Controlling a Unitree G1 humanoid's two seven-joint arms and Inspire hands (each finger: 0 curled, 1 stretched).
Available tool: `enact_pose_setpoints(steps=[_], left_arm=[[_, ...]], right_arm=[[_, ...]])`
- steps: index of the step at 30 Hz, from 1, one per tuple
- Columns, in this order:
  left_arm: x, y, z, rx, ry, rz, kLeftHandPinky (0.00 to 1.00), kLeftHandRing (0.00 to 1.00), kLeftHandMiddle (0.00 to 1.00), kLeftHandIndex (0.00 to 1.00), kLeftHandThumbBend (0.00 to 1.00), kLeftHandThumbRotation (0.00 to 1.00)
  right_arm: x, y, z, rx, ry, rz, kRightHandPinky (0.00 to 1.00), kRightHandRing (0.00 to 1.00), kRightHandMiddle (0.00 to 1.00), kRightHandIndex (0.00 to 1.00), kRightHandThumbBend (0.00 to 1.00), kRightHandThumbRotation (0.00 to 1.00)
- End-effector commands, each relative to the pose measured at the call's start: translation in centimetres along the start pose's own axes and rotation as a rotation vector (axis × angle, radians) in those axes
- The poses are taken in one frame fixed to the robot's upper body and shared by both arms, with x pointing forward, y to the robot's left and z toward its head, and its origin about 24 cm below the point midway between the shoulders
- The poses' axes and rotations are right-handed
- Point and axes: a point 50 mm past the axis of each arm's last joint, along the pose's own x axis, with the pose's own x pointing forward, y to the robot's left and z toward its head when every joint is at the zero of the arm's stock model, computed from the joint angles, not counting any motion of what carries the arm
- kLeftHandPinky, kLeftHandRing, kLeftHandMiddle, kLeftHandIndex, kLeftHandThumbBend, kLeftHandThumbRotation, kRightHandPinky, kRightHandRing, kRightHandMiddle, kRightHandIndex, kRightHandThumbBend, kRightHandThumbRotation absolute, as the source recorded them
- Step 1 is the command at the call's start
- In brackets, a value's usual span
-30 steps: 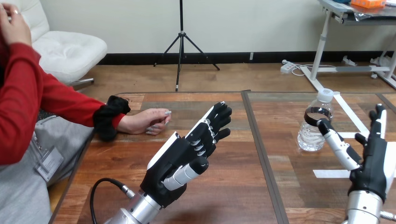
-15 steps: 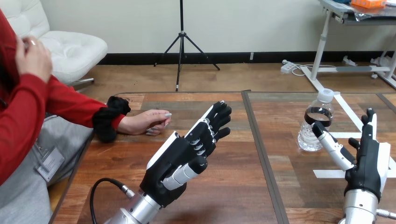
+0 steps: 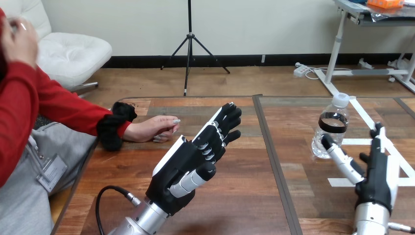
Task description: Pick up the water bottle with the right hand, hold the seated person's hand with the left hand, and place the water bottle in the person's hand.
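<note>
With the right robot hand (image 3: 379,169) and left robot hand (image 3: 183,164) both released, the right thumb, just beside the upright water bottle (image 3: 334,122), might topple it.

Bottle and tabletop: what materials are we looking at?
The bottle seems to be thin clear plastic, glossy: it is see-through, with a ridged lower part. Its white cap looks like opaque plastic. The table shows wood-grain planks with a low sheen. Solid wood or laminate, cannot tell.
</note>
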Motion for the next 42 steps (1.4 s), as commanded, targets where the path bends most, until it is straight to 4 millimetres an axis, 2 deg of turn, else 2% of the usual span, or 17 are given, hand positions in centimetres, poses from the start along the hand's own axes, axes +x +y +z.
enact_pose_setpoints(steps=[1,31,37,42], left_arm=[[2.2,0.6,1.4,0.04,-0.087,-0.02,0.96,1.0,1.0,1.0,1.0,0.74],[2.2,0.6,1.6,0.032,-0.109,-0.027,0.96,1.0,1.0,1.0,1.0,0.73],[2.2,0.6,1.7,0.031,-0.115,-0.024,0.96,1.0,1.0,1.0,1.0,0.72],[2.2,0.6,1.7,0.033,-0.119,-0.027,0.96,1.0,1.0,1.0,1.0,0.72]], right_arm=[[2.4,0.3,3.3,0.007,-0.115,0.0,0.91,0.99,0.97,1.0,1.0,0.55],[2.9,0.9,2.3,-0.049,-0.033,0.042,0.92,0.96,0.96,1.0,1.0,0.54],[3.0,1.0,2.3,-0.056,-0.017,0.048,0.86,0.92,0.94,0.99,1.0,0.54],[3.1,1.0,2.3,-0.051,-0.01,0.057,0.86,0.94,0.96,1.0,1.0,0.54]])
